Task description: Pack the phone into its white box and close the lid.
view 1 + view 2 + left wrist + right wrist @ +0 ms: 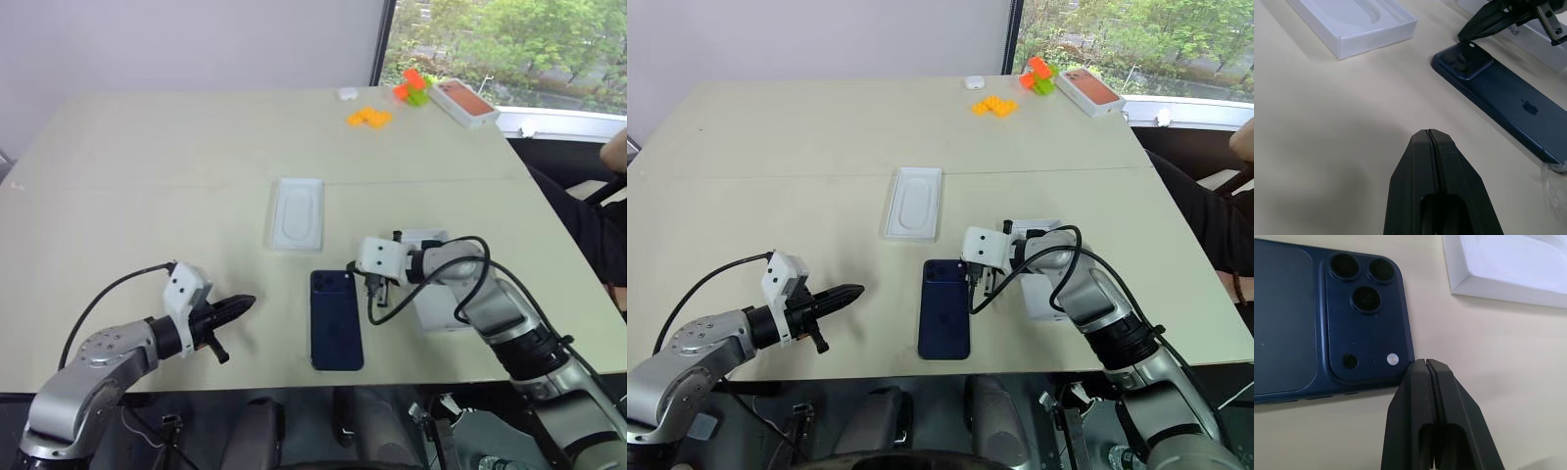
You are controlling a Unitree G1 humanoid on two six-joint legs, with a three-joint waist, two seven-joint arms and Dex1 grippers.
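Face-down glossy navy phone [336, 320], camera bump far corner, right gripper [1426, 363] closed beside it, left gripper [1428, 133] closed.

Far back on the big pale table [147, 176] sat orange and green toy blocks [370, 117] beside a white box with an orange-red top [465, 103].

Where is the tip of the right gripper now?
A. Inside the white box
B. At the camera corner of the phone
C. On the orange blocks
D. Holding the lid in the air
B: the right gripper, fingers shut, sits at the camera corner of the phone, which lies flat on the table.
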